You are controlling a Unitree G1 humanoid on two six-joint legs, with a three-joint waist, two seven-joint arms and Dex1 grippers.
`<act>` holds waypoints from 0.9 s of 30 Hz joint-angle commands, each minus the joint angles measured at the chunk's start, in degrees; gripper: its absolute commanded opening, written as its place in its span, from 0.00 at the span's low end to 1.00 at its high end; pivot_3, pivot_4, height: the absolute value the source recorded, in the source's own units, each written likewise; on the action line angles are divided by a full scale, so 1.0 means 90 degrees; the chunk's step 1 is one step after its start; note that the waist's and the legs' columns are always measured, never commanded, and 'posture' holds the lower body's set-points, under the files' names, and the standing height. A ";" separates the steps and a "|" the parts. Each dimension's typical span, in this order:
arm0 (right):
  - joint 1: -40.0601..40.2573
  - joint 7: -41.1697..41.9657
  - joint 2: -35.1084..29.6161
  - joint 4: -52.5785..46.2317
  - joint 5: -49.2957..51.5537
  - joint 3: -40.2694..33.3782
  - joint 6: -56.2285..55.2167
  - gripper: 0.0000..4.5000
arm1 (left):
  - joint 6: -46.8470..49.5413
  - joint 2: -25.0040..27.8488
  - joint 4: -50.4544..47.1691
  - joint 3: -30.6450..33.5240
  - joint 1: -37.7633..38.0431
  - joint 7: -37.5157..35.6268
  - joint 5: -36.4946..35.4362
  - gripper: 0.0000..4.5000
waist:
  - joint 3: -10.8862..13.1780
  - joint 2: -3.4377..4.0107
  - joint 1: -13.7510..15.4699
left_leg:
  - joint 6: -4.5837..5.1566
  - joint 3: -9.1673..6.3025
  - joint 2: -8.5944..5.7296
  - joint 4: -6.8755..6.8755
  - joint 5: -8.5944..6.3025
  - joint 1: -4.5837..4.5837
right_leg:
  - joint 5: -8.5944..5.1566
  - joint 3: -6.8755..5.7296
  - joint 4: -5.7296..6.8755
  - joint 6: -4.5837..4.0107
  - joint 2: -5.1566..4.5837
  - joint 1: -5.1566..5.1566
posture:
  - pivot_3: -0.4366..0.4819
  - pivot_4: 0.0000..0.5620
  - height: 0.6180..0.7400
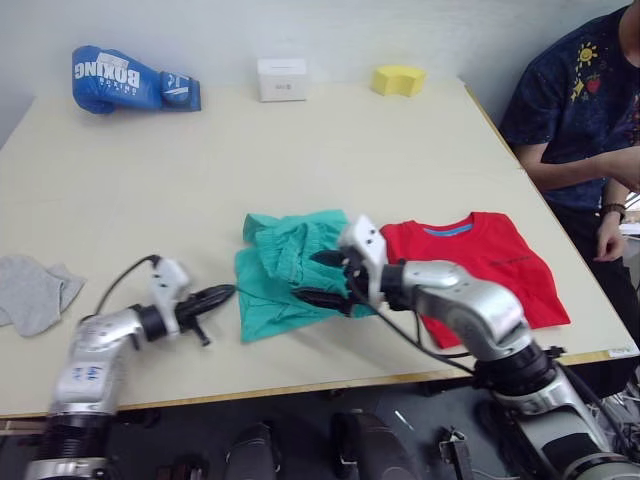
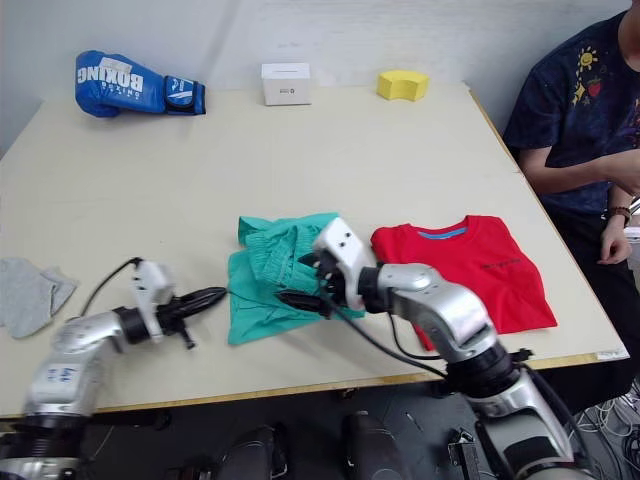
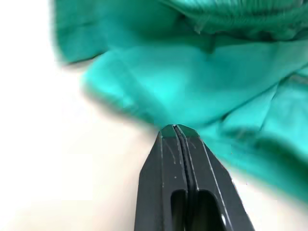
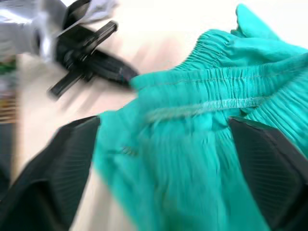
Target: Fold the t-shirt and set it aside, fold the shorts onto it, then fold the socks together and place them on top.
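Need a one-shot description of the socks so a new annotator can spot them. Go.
Start at the beige table and follow its near edge to the robot's far left, past the teal shorts and the left gripper. The socks lie there as a small light grey crumpled heap, the only grey fabric, far smaller than the shorts or the red t-shirt.

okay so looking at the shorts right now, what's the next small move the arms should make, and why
Probably the right gripper should close on the shorts: its fingers are spread wide over the gathered waistband, not pinching. The left gripper is shut at the shorts' edge, and the t-shirt lies folded beside them, so the shorts come next.
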 commanded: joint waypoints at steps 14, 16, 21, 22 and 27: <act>-0.1389 0.2370 0.0470 0.4525 -0.2080 -0.0579 -0.4404 0.24 | 0.0876 -0.1328 -0.0593 -0.1555 -0.2433 0.0216 -0.0078 0.00 | 0.0004 -0.0005 -0.0021 | -0.0014 0.0025 -0.0017 0.0018 0.0014 -0.0002 | 0.0013 0.0033 0.0000 0.0025 0.0008 0.0002 | 0.48 0.27 1.00; -0.1642 0.2675 0.0664 0.5217 -0.2396 -0.0454 -0.4922 0.09 | 0.0997 -0.1554 -0.0226 -0.1804 -0.2579 0.0716 0.0344 0.00 | 0.0004 -0.0005 -0.0073 | -0.0022 0.0033 -0.0016 0.0020 0.0019 0.0005 | 0.0010 0.0048 0.0003 0.0031 0.0014 0.0000 | 0.48 0.27 1.00; -0.2149 0.3341 0.1198 0.6527 -0.2842 -0.0327 -0.5664 0.01 | 0.1205 -0.1387 -0.0307 -0.2243 -0.2096 0.0960 0.0941 0.00 | 0.0009 -0.0002 -0.0205 | -0.0034 0.0046 -0.0006 0.0023 0.0026 0.0010 | 0.0009 0.0066 0.0023 0.0032 0.0020 -0.0012 | 0.48 0.27 1.00; -0.2189 0.3431 0.1266 0.6730 -0.2965 -0.0291 -0.5829 0.01 | 0.1200 -0.1324 -0.0372 -0.2278 -0.1966 0.1011 0.1041 0.00 | 0.0009 -0.0002 -0.0213 | -0.0037 0.0049 -0.0004 0.0023 0.0026 0.0016 | 0.0009 0.0068 0.0024 0.0031 0.0021 -0.0012 | 0.48 0.27 1.00; -0.2591 0.3072 0.1646 0.7953 -0.3411 -0.0472 -0.6662 0.01 | 0.1652 -0.1377 -0.1079 -0.1983 -0.1250 0.1442 0.0834 0.00 | 0.0009 -0.0002 -0.0173 | -0.0041 0.0048 -0.0004 0.0027 0.0028 0.0024 | 0.0007 0.0071 0.0033 0.0027 0.0016 -0.0006 | 0.48 0.27 1.00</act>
